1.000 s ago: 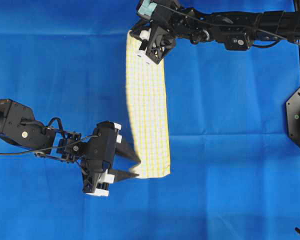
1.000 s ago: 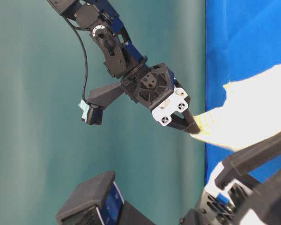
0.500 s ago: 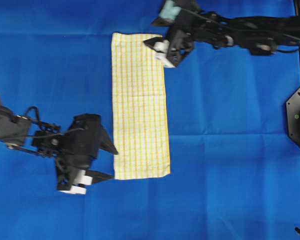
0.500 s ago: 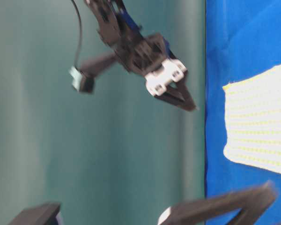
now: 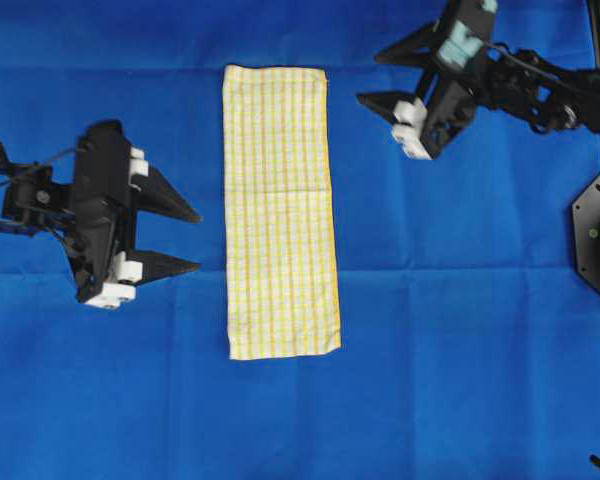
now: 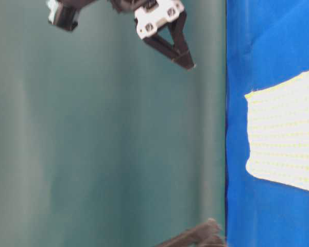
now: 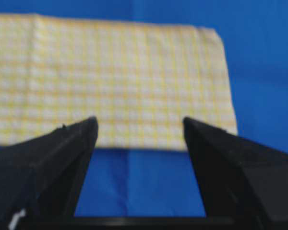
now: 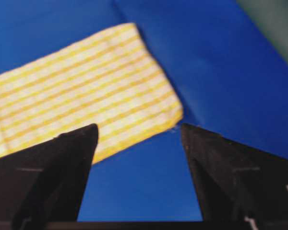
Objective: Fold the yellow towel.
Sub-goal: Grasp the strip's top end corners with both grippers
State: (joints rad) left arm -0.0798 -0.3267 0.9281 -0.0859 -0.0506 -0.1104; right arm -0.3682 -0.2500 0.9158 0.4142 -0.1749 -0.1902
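The yellow towel (image 5: 280,210) lies flat on the blue cloth as a long narrow checked strip running from far to near. It also shows in the left wrist view (image 7: 110,76), the right wrist view (image 8: 86,100) and the table-level view (image 6: 286,134). My left gripper (image 5: 198,240) hovers to its left, open and empty, tips pointing at the towel's long edge with a gap of blue between (image 7: 139,122). My right gripper (image 5: 367,78) is open and empty, raised off to the right of the towel's far right corner (image 8: 138,127) (image 6: 185,56).
A large blue cloth (image 5: 460,300) covers the table under everything. A black mounting plate (image 5: 598,235) sits at the right edge. A teal wall (image 6: 103,144) rises beyond the far end of the table.
Both grippers have opened and let go of the towel. The left drew back leftward and farther up the table. The right rose and moved right. The towel settled flat and wider.
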